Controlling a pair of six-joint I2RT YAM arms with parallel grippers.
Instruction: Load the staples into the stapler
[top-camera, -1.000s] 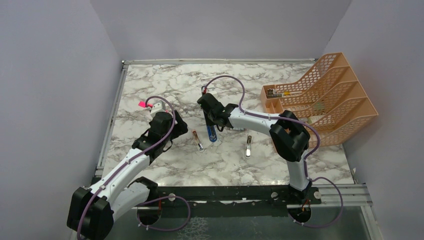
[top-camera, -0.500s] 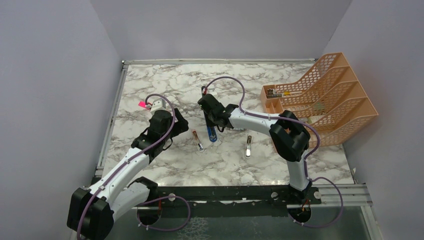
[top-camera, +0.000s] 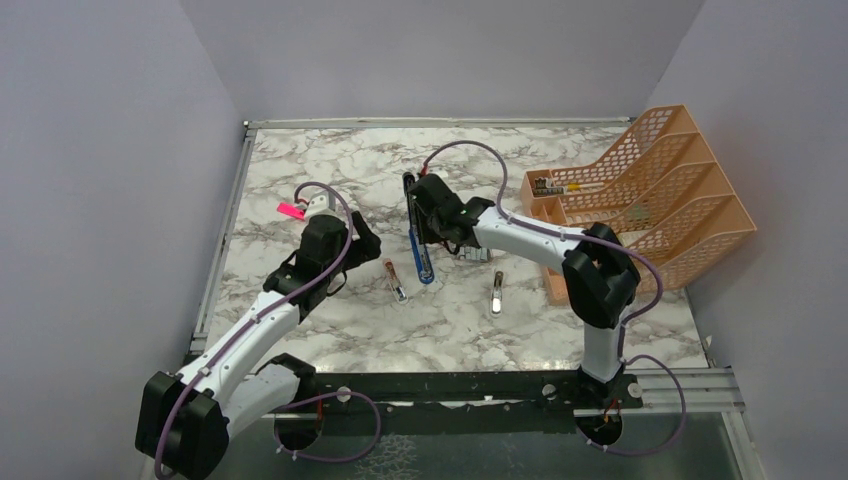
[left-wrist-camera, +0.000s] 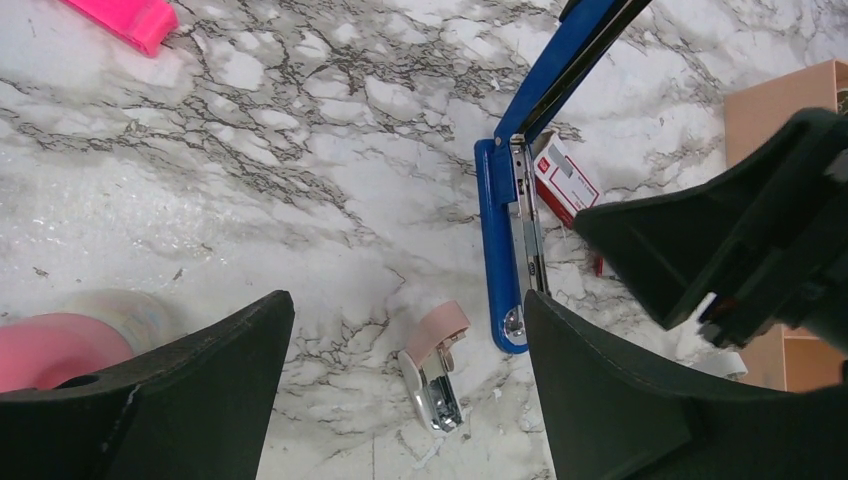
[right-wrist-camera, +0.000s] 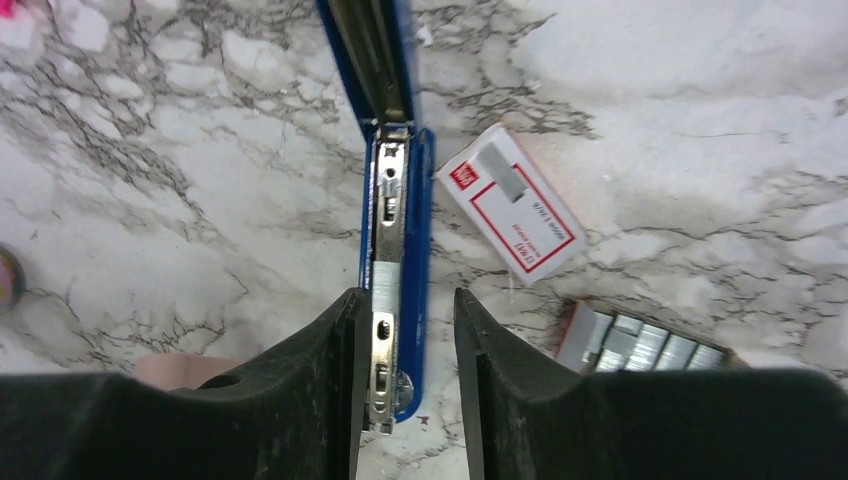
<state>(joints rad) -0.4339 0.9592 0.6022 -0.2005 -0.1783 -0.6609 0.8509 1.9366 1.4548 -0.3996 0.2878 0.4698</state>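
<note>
The blue stapler lies flat with its lid swung open and a strip of staples in its silver rail; it also shows in the top view and the left wrist view. My right gripper hovers over the stapler's front end, jaws narrowly apart on either side of the rail, holding nothing. The other grey staples sit in their open tray just to the right. The red-and-white box sleeve lies beside the stapler. My left gripper is wide open and empty, left of the stapler.
A small pink-and-white mini stapler lies between my left fingers on the table. A second one lies to the right. A pink marker is at the far left. An orange mesh file rack stands at the right.
My right gripper has moved towards the far side. The stapler's lid now stands swung open. My left gripper has shifted slightly.
</note>
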